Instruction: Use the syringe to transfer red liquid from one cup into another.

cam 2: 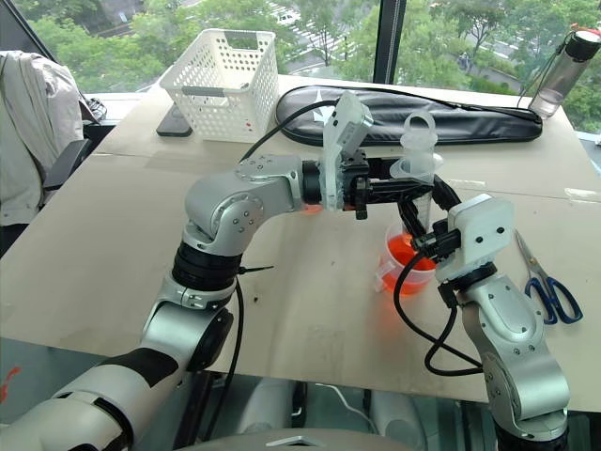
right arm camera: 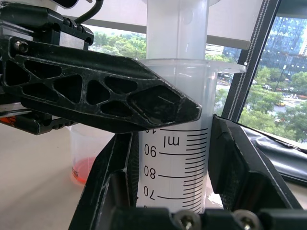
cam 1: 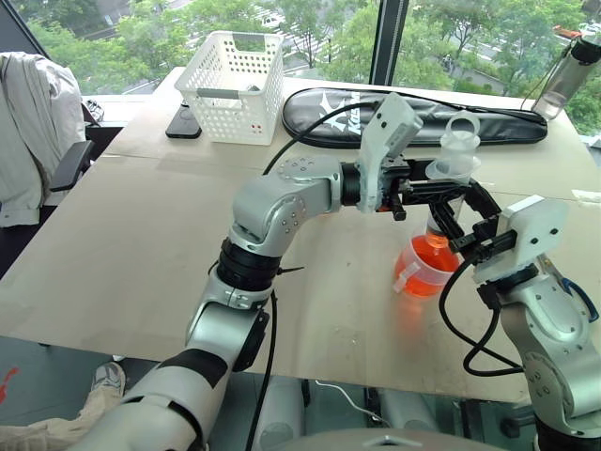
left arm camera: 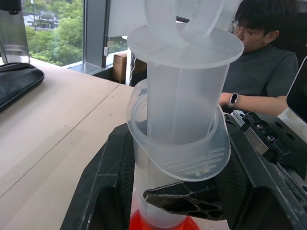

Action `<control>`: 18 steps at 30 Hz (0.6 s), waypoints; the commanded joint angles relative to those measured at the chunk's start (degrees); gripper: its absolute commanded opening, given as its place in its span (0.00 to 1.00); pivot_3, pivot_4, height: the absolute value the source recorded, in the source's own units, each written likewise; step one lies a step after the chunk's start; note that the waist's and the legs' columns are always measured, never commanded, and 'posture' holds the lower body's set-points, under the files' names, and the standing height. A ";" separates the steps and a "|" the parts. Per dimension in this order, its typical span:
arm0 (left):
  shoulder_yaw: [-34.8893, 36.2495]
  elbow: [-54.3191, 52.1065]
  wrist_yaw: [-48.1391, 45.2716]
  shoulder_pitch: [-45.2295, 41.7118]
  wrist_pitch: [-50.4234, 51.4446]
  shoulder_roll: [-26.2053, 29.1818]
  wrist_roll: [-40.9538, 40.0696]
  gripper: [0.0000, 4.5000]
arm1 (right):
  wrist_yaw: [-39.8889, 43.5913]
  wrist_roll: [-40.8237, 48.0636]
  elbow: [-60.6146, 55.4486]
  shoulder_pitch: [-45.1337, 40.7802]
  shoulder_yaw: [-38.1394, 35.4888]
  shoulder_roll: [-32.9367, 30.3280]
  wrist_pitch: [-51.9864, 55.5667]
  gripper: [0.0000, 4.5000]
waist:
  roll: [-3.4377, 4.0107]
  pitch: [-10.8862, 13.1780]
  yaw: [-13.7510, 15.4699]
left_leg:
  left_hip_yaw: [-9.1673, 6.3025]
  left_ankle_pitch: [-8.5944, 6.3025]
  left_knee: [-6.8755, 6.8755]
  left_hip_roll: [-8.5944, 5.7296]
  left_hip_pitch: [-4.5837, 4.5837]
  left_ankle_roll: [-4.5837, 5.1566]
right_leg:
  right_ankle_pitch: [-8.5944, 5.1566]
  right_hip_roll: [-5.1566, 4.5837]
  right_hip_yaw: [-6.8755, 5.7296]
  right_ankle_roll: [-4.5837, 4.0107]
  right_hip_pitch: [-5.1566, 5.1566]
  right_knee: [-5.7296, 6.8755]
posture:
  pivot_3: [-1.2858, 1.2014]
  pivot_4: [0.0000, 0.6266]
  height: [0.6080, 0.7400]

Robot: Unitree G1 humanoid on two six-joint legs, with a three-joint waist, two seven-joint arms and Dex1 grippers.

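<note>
The syringe [cam 2: 418, 164] stands upright at centre right of the head views, its tip hidden inside the handled measuring cup [cam 1: 424, 268], which holds the red liquid [cam 1: 434, 254]. The right gripper [cam 1: 467, 237] is clenched around the upper barrel. The left gripper [cam 2: 399, 190] reaches in sideways with a finger either side of the barrel just under the flange; whether it presses the barrel cannot be told. The small tumbler [right arm camera: 86, 158] shows blurred behind the fingers, a red film at its bottom. Blue-handled scissors [cam 2: 549, 282] lie on the desk [cam 1: 141, 263] at right.
</note>
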 commanded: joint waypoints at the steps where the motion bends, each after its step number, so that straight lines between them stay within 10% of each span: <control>1: 0.95 -2.10 -3.48 0.05 0.90 0.38 -3.66 0.37 | 0.09 0.87 -3.70 -1.12 -1.16 -0.15 -0.79 0.34 | 0.00 0.00 0.00 | 0.00 0.00 0.00 0.00 0.00 0.00 | 0.00 0.00 0.00 0.00 0.00 0.00 | 0.52 0.24 0.88; 8: 2.19 -3.43 -2.89 0.15 -0.92 1.66 -3.16 1.00 | -0.05 1.19 -3.34 -2.33 -1.57 -0.25 -0.17 0.34 | 0.00 0.00 0.04 | 0.00 0.00 -0.02 0.00 0.00 0.00 | 0.00 0.00 0.00 0.00 0.00 -0.01 | 0.52 0.24 0.88; 18: 11.94 -3.52 -4.09 0.81 2.47 5.97 -12.82 1.00 | 0.30 4.82 -3.89 -2.50 -4.54 -0.83 1.38 0.34 | 0.00 0.00 -0.07 | -0.01 0.00 -0.07 0.01 0.02 0.00 | 0.00 0.00 -0.01 0.00 -0.01 -0.01 | 0.52 0.24 0.88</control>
